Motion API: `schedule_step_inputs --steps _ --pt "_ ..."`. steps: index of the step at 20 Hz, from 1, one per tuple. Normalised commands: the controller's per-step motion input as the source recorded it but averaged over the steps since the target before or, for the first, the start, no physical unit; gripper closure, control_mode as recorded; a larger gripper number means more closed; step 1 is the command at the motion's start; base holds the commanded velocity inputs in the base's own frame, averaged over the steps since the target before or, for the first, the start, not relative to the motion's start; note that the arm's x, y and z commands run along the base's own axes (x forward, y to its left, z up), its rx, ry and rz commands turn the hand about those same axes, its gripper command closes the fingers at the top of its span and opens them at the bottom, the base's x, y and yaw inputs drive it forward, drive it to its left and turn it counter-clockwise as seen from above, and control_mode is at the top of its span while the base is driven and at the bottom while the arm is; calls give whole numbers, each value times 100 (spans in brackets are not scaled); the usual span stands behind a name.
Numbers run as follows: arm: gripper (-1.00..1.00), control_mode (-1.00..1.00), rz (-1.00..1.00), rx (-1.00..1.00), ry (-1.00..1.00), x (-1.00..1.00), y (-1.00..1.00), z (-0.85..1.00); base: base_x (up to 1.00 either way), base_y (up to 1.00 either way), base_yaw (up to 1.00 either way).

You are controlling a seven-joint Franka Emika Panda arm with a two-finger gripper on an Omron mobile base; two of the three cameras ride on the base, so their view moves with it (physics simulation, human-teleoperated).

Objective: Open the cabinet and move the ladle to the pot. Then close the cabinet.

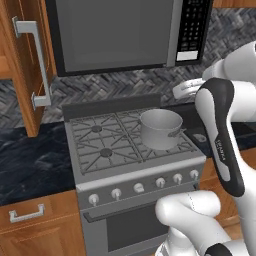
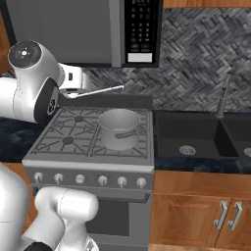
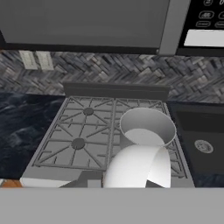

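- The gripper (image 2: pixel 73 90) is up in line with the middle of the stove (image 1: pixel 125 165), roughly level with the bottom edge of the microwave (image 1: pixel 115 35). The jaws are hidden behind the white hand, but they're closed, and it looks like they're clamped on the ladle (image 2: pixel 105 89).
- From the right base view, the ladle's thin silver handle sticks out of the hand toward the right. It's almost level, with the far tip a touch higher. It's in the air, above and in front of the pot (image 2: pixel 119 130), not touching it.
- In the hand view, a big pale curved piece of the ladle sits right up close at the bottom and overlaps the near rim of the pot in the picture. Can't tell how far above the pot it really is.
- The pot is dull grey and wide, and it sits upright on the grates on the right half of the stove with a short handle poking out its side. Looks empty inside.
- The cabinet (image 1: pixel 20 75) is off to the left of the stove. Its reddish-brown door is swung out toward the room, long silver bar handle (image 1: pixel 42 65) facing us.
- Dark marbled counter (image 1: pixel 30 160) on the left of the stove, and a black sink (image 2: pixel 196 137) with a faucet (image 2: pixel 223 98) on the right.
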Motion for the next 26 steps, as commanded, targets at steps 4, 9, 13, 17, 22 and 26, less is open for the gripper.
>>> schedule_step_inputs --steps 4,9,13,17,22,26 --pt "100 100 0 0 0 0 0 0 30 -3 -1" --pt "100 -100 0 0 2 7 -4 -2 28 -8 -1" --pt "100 -100 0 0 12 17 -17 -14 0 0 0" --pt "100 -100 -3 0 11 4 -8 -27 0 0 0" --pt "100 -100 -5 0 8 23 0 -29 0 0 0" --pt "100 -100 -7 0 10 32 0 -23 0 0 0"
